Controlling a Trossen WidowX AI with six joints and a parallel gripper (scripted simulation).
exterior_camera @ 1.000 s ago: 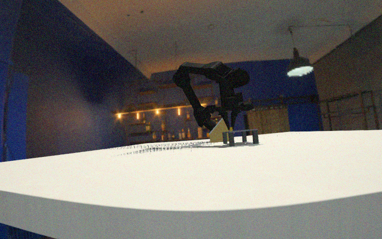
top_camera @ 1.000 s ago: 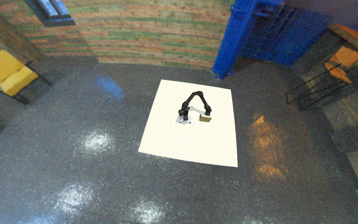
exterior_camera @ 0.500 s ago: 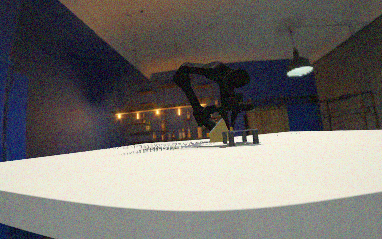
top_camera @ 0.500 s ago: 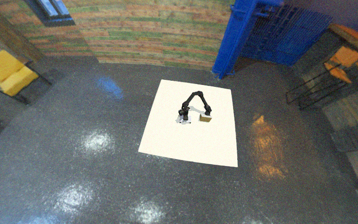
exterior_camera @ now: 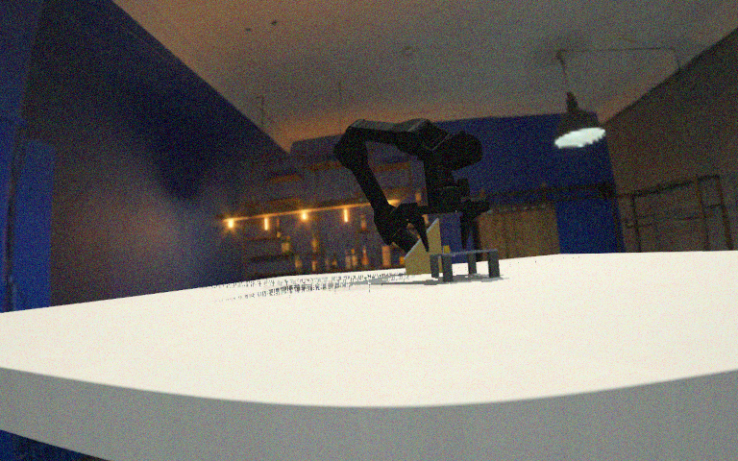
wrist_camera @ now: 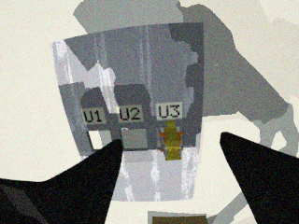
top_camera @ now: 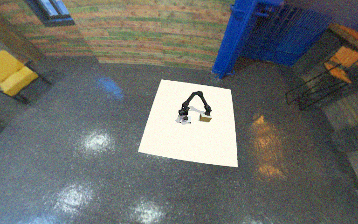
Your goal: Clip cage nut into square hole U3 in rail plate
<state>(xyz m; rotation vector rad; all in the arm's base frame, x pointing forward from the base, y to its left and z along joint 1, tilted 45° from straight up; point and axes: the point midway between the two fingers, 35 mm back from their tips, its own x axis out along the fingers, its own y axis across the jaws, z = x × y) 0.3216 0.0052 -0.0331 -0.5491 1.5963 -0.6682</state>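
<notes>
The yellow cage nut (wrist_camera: 172, 141) (exterior_camera: 446, 249) with small orange parts at its sides sits at the square hole marked U3, just below the U3 label in the wrist view. Its yellow top stands a little above the rail plate (wrist_camera: 126, 61) (exterior_camera: 482, 251) (top_camera: 189, 120). Whether its wings are hooked under the plate is hidden. The grey plate stands on short legs, and holes U1 and U2 are empty. My gripper (wrist_camera: 171, 141) (exterior_camera: 445, 248) is open, its two fingers wide apart on either side of the nut and not touching it.
A tan block (top_camera: 205, 118) (exterior_camera: 420, 261) with a sloped top stands beside the plate, near the arm's base; its edge shows in the wrist view (wrist_camera: 179, 219). The arm arches over from the base to the plate. All stands on a cream table top (top_camera: 184, 142).
</notes>
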